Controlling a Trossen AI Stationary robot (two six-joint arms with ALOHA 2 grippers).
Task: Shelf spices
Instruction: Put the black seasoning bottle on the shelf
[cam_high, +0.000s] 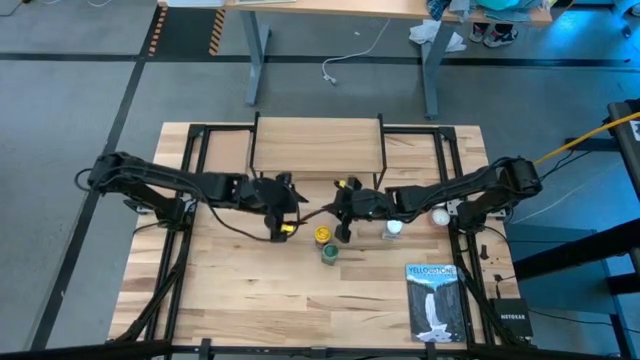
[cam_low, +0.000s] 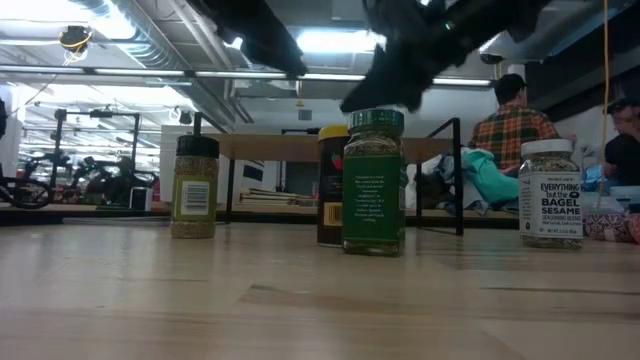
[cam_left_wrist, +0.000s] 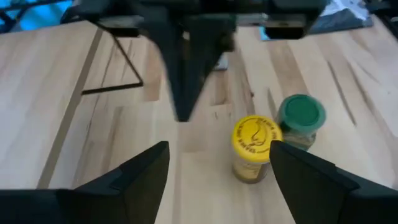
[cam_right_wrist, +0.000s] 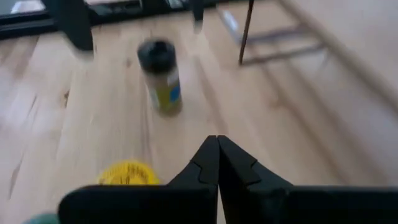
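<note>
Seen from above: shelf (cam_high: 318, 142) at the far middle of the table (cam_high: 240, 300), its plank top bare. Left gripper (cam_high: 290, 207) reaching in from the left, just in front of the shelf, with the dark-lidded jar (cam_high: 286, 228) close below it. Right gripper (cam_high: 343, 228) reaching in from the right, its tip near the yellow-lidded jar (cam_high: 322, 234) and the green jar (cam_high: 329, 253). White-lidded jar (cam_high: 394, 228) standing under the right arm. Blue-and-white book (cam_high: 435, 301) lying at the near right corner.

At table height: all four jars upright on the table, none on the shelf (cam_low: 300, 145) behind them. Dark-lidded jar (cam_low: 195, 186) at left, green jar (cam_low: 373, 181) in the middle partly covering the yellow-lidded one (cam_low: 331, 186), white-lidded jar (cam_low: 550, 193) at right. Person in a plaid shirt (cam_low: 512, 128) beyond.

From the left wrist: fingers (cam_left_wrist: 140, 171) spread wide, holding nothing; yellow lid (cam_left_wrist: 254, 137) and green lid (cam_left_wrist: 301, 113) side by side ahead.

From the right wrist: fingers (cam_right_wrist: 205, 163) pressed together, empty; dark-lidded jar (cam_right_wrist: 160, 76) standing farther off, yellow lid (cam_right_wrist: 129, 173) near.
</note>
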